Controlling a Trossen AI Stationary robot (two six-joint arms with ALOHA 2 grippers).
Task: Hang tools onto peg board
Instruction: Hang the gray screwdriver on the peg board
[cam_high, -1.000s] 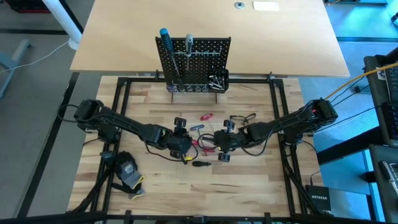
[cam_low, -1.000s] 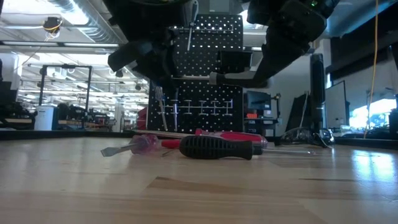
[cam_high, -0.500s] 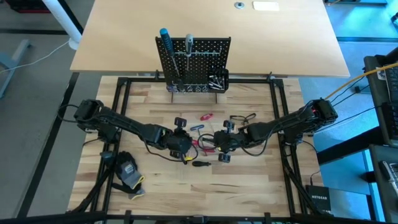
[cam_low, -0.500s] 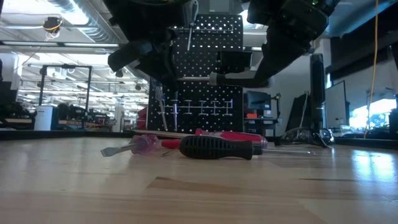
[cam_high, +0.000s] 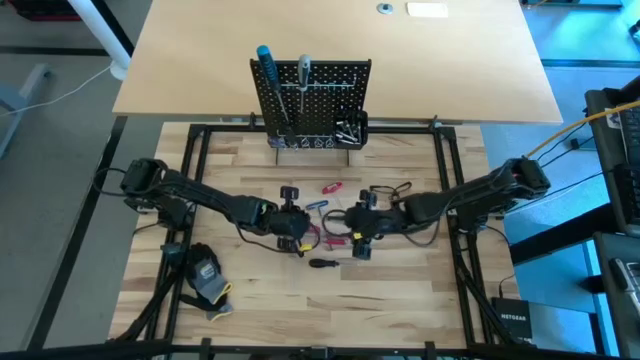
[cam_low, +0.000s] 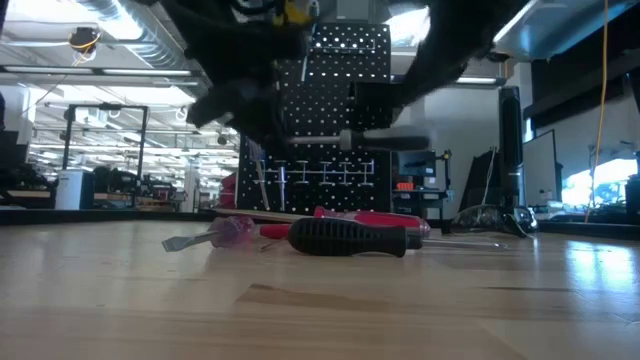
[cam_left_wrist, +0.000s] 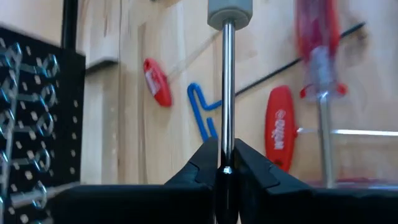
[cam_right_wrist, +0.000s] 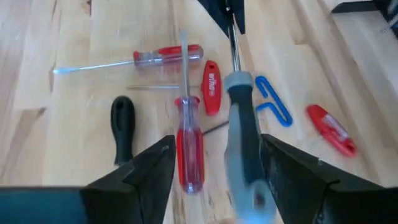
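Observation:
A screwdriver with a grey-and-black handle (cam_right_wrist: 244, 137) and a silver shaft (cam_left_wrist: 227, 93) hangs level above the table between my two grippers. My left gripper (cam_left_wrist: 225, 165) is shut on its shaft. My right gripper (cam_right_wrist: 217, 180) is open, with its fingers on either side of the handle and a gap beside it. The black peg board (cam_high: 312, 100) stands upright at the far edge, with a blue-handled tool (cam_high: 266, 65) and a grey one (cam_high: 304, 70) on it. Red-handled screwdrivers (cam_right_wrist: 189, 149), a black-handled one (cam_high: 322, 263) and a blue key (cam_right_wrist: 273, 99) lie flat on the table. My left gripper pinches the screwdriver's bare silver shaft (cam_left_wrist: 226, 146) near its tip between its two fingers. The fingers point along the shaft, coming at a downward slant from the table's left. The screwdriver sticks out level from the fingertips, handle end away, lifted clear of the table.
A black-and-yellow glove (cam_high: 205, 275) lies at the near left. Red-handled hex keys and a black cable (cam_high: 392, 190) lie among the loose tools at mid-table. A black frame (cam_high: 448, 170) borders the work area. The peg board's small bin (cam_high: 350, 130) holds silver bits.
In the low view my right arm has gone up and away from the grey-handled screwdriver, which stays level in my left gripper and sits a little lower than before. In the high view both grippers have stayed in about the same place.

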